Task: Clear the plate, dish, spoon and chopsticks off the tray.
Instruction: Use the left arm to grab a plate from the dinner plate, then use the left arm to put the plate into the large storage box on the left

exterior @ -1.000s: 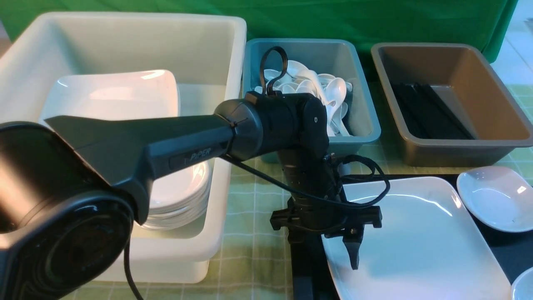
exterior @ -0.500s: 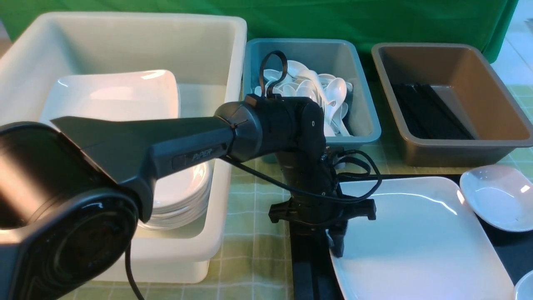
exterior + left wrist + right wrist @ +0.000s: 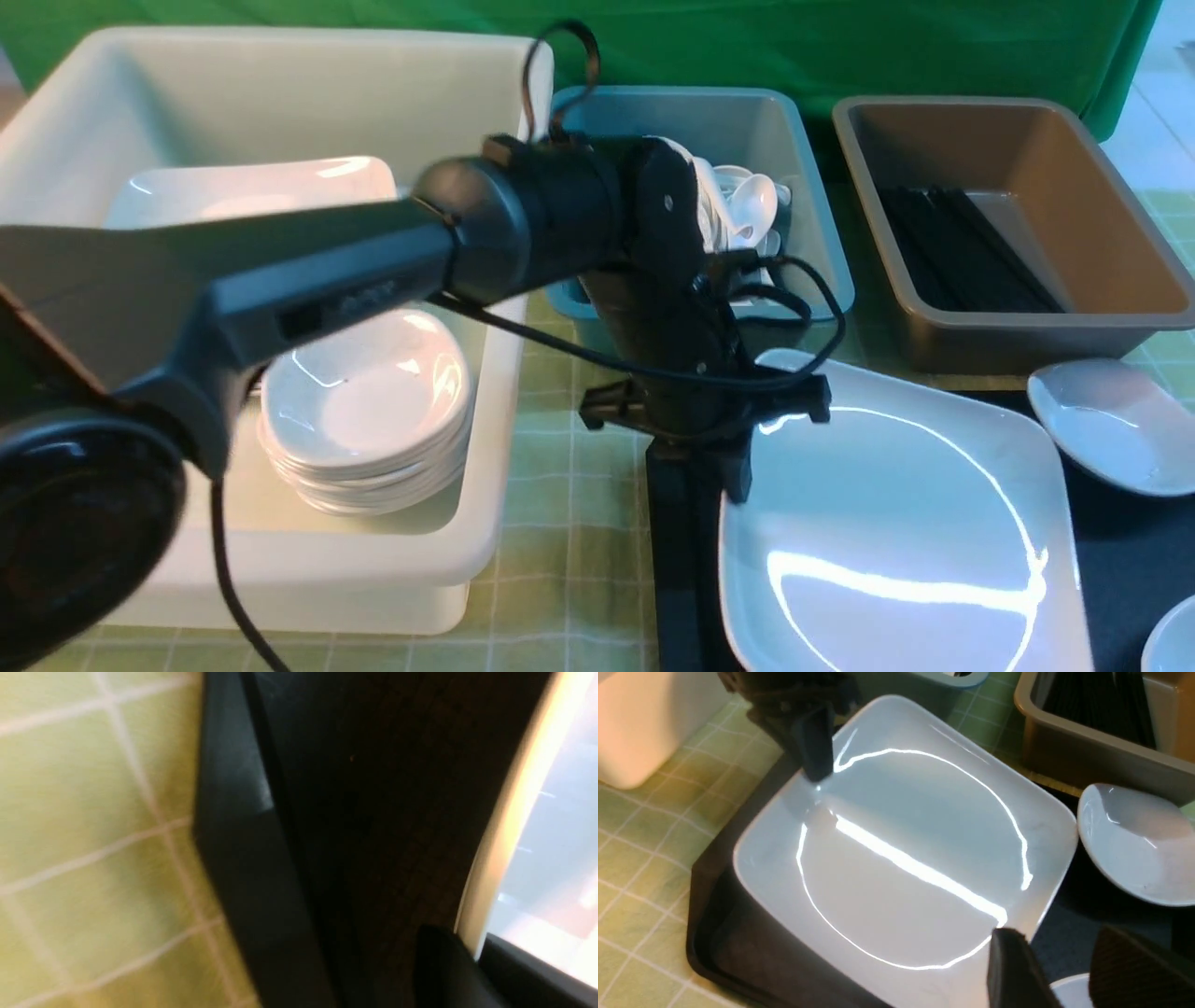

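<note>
We find the left claw (image 3: 738,481) shut tight on the left rim of the plate (image 3: 896,523); in the left wrist view its dark fingers (image 3: 441,961) pinch the pale rim, one on each face. The right wrist view shows the same grip from across the plate, with the claw (image 3: 815,765) planted on the edge. The plate sits tilted, its gripped side raised clear of the tray (image 3: 677,560) and shadow showing beneath it; its right side is down over the tray. The left arm (image 3: 523,224) reaches in across the front view from the left, a black cable looping off its wrist.

The right claw (image 3: 1057,940) appears only in its own wrist view; its two fingers stand apart with nothing between them, hanging over the tray beside the plate's near right corner.

A small white dish (image 3: 1106,429) lies on the tray just beside the plate's far right corner; the rim of another dish (image 3: 1176,644) peeks in at the near right.

Beyond the tray stand a teal tub (image 3: 812,233) heaped with white soup spoons (image 3: 756,201) and a brown tub (image 3: 1102,224) with black chopsticks (image 3: 962,247) laid along its floor. To the left is a large white tub (image 3: 504,280) holding stacked square plates (image 3: 252,196) and a stack of small round dishes (image 3: 364,411). Everything rests on a green checked cloth (image 3: 560,523).
</note>
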`<state>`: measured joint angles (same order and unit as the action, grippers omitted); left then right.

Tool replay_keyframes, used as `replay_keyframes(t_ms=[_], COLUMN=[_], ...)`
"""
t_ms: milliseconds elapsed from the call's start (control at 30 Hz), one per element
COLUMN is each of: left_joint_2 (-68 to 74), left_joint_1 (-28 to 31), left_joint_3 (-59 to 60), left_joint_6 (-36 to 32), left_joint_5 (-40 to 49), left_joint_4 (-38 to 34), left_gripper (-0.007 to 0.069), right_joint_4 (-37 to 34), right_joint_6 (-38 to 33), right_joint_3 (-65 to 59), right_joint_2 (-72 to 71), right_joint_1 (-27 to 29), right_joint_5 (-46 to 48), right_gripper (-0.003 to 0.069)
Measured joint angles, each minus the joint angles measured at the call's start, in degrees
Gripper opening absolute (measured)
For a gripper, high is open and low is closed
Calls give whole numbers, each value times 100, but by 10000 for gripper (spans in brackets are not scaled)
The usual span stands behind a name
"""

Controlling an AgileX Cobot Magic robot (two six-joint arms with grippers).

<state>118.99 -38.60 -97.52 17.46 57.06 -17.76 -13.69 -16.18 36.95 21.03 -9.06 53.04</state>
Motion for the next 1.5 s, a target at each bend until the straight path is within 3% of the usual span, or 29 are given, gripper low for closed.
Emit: replay_keyframes(t_ms=[533, 900, 1500], left_joint_2=[-1128, -1539, -2518], left_joint_1=[-49, -664, -407], left_joint_3=[27, 27, 66], left_joint_6=[-378, -314, 167], left_joint_5=[123, 81, -263], left_joint_4=[533, 843, 894], left_gripper=[4, 5, 6], right_joint_4=[0, 0, 0], right_joint_6=[0, 0, -5], right_joint_3=[0, 0, 0], right_joint_2=[0, 0, 0], right_joint_1=[0, 0, 0], right_joint_5=[0, 0, -4], right_gripper=[240, 240, 239])
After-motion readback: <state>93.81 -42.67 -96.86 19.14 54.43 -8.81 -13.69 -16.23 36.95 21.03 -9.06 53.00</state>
